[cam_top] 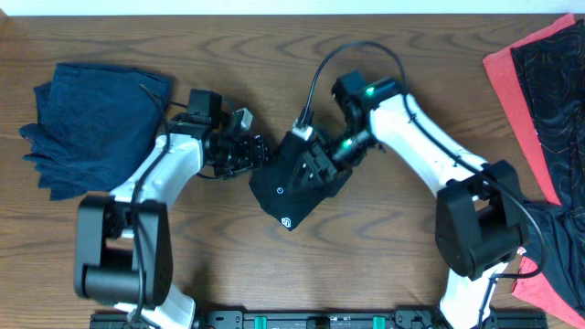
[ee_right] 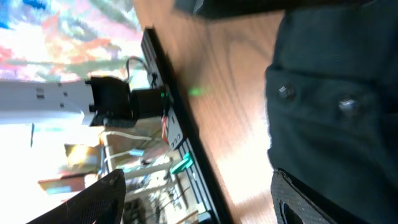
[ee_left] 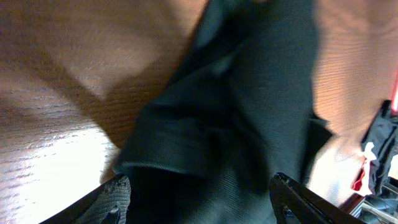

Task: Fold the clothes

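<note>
The table [cam_top: 274,274] is brown wood with wavy grain and a soft shine. The black cloth [cam_top: 291,194] in the middle looks soft and matt, with two small shiny studs [ee_right: 286,92]. The dark-blue cloth [cam_top: 91,119] at the left is crinkly and dull. The arms [cam_top: 411,128] have smooth white plastic shells.

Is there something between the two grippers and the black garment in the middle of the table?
Nothing visible. The left gripper and the right gripper are both at the black garment. The dark-blue garment lies far left, the red garment far right.
</note>
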You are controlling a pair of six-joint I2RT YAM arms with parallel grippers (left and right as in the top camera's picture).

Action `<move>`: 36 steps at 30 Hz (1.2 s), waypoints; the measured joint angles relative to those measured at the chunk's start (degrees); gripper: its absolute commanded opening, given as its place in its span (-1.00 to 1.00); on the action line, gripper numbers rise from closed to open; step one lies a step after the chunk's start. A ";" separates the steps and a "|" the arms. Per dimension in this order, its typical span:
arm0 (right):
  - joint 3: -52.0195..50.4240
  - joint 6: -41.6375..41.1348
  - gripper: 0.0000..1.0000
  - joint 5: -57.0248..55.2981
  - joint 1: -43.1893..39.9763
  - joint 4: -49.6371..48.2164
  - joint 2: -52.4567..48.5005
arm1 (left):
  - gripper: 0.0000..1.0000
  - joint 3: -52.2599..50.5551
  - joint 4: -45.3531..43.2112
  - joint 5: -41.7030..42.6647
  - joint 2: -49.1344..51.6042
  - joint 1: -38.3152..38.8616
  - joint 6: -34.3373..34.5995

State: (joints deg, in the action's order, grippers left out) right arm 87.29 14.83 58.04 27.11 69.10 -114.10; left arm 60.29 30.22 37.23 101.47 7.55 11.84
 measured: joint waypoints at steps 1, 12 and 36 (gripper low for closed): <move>-1.51 0.15 0.49 0.48 0.55 -1.31 0.00 | 0.47 0.00 0.11 0.00 0.85 0.00 0.00; -18.88 -4.74 0.52 -4.26 1.75 -21.90 0.00 | 0.47 0.00 3.19 -0.81 2.78 0.02 0.02; -18.60 -17.44 0.44 -22.95 -5.14 -38.97 0.04 | 0.27 -0.02 13.49 -4.63 2.78 -0.92 1.90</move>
State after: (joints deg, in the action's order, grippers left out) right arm 68.69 -2.61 35.09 21.98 30.13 -114.06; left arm 60.27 43.70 32.60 104.25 6.63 13.74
